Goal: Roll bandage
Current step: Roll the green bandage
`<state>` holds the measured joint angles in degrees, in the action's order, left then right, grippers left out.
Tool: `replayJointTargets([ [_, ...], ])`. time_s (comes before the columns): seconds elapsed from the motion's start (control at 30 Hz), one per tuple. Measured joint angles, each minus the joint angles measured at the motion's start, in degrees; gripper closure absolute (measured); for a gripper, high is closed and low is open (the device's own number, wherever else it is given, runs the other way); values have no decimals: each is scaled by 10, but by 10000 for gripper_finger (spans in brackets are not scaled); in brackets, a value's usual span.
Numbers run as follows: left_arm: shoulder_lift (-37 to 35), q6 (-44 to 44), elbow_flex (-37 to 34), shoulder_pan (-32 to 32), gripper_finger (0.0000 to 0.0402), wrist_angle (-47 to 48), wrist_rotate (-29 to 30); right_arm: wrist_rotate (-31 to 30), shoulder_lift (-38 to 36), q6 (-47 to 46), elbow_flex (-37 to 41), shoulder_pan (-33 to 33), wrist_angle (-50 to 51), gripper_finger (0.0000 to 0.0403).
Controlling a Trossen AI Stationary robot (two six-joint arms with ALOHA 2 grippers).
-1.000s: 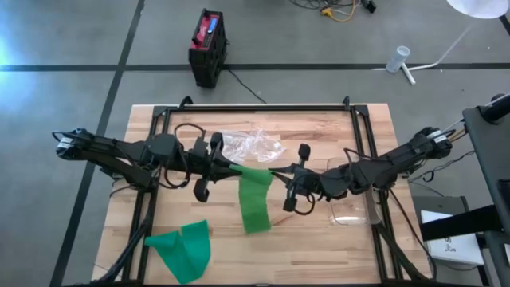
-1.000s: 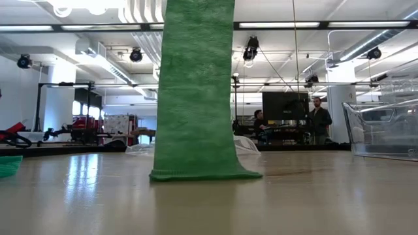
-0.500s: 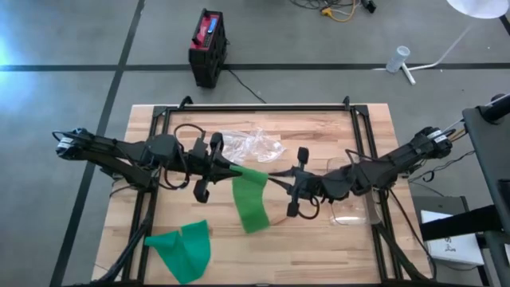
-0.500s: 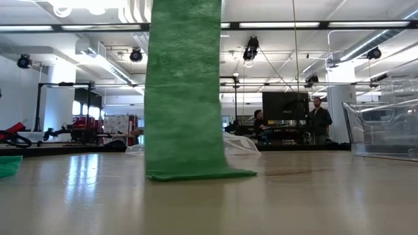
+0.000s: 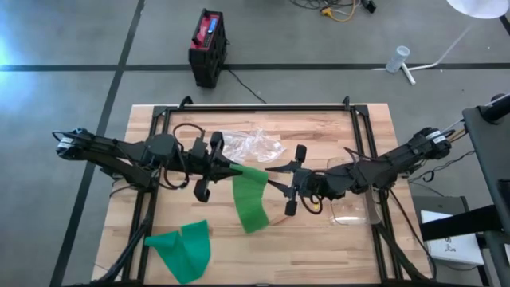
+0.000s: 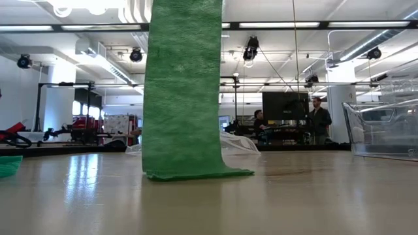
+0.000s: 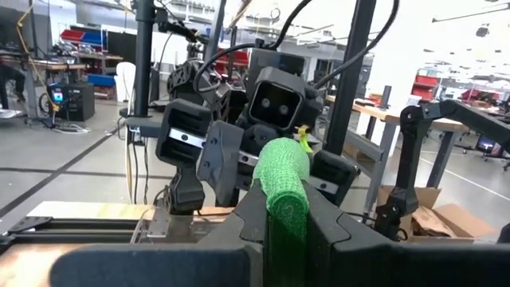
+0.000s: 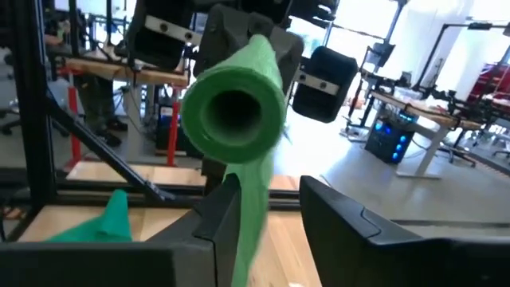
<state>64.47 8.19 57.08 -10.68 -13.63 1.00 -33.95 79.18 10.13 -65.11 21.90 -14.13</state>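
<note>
So both arms meet nose to nose over the middle of the wooden table (image 5: 319,247), and the green bandage (image 5: 250,199) hangs between them: its rolled top end is up in the air and the loose tail drops down to the tabletop, where the bottom edge folds flat on the wood in the low view. The left gripper (image 5: 229,165) is clamped tight on the rolled end, you can see the green roll pinched between its two dark fingers in the left wrist view. The right gripper (image 5: 275,175) sits just beside the roll's other end with its fingers parted and nothing held; in the right wrist view the open tube end of the roll is dead ahead, with the strip trailing down between the two fingers. A second green bandage (image 5: 182,247) lies crumpled near the front left edge of the table, well apart from the hanging one. Crinkled clear plastic wrap (image 5: 253,145) sits just behind the grippers, and a clear plastic container (image 5: 351,209) is off to the right under the right arm, near the black frame rail. The wood in front of the hanging tail is bare right up to the front edge, and so is the front right corner.
</note>
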Motion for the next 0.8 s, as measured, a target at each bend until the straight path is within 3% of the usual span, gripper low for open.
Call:
replayJointTargets([
  [0.8,1,-2,-2,0,379,22,0,-7,15,51,-12,-14,-46,399],
])
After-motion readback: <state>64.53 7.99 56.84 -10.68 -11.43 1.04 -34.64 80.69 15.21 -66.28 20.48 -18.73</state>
